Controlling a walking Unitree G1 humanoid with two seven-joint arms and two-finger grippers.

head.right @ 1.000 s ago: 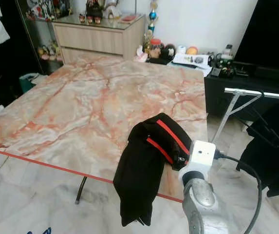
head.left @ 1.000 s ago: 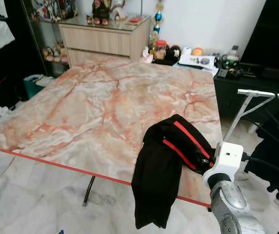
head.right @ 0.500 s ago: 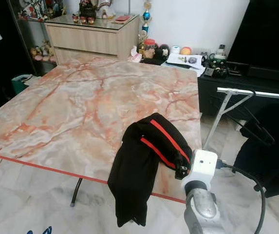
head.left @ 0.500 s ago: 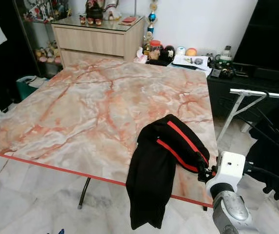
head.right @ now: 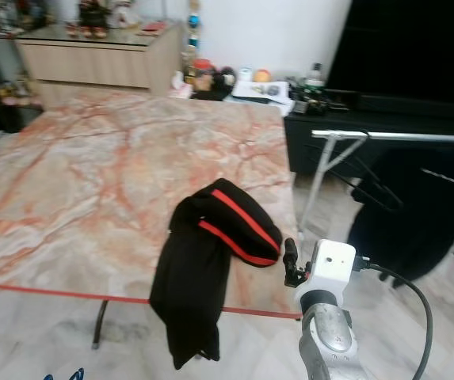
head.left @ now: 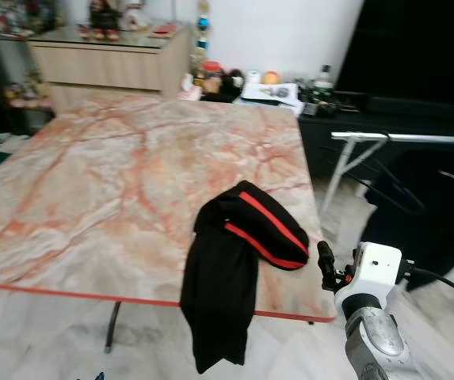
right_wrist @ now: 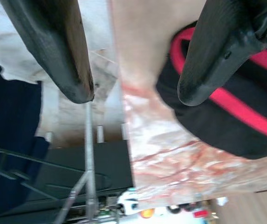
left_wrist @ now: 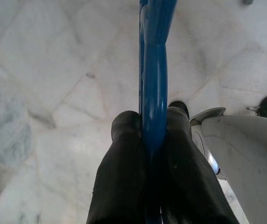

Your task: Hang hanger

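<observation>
Fingers of the left hand (left_wrist: 154,135) are squeezed tight on a blue hanger (left_wrist: 154,70). The hanger sticks out past the fingertips, over the pale marble floor (left_wrist: 54,93). Part of the robot's own white body (left_wrist: 245,158) shows close beside that hand.

The right arm (head.left: 373,340) comes up low on the right side, bent, with its white wrist block (head.left: 375,271) on top. The right hand (right_wrist: 133,93) points at the near right corner of the table (head.left: 92,182). Its two black fingers (right_wrist: 54,42) are wide apart, with nothing between them. The hand is just beside the table's edge and is not touching it.

A black piece of clothing with red stripes (head.left: 238,253) lies on the table near that corner. One part of it is bunched up on the top. The rest hangs down over the red front edge toward the floor. Most of the big pink and white table top is bare. One thin table leg (head.left: 112,336) shows below the front edge.

To the right of the table stands a silver clothes rack (head.left: 385,142). Its bar runs level, with slanted legs under it. Dark clothes (head.left: 433,206) hang from the bar, and a thin dark hanger (head.right: 377,190) hangs there too. Open floor lies between the table's right edge and the rack. Behind the table are a wooden drawer chest (head.left: 108,63) and a low black cabinet (head.left: 345,119) with small things on top.
</observation>
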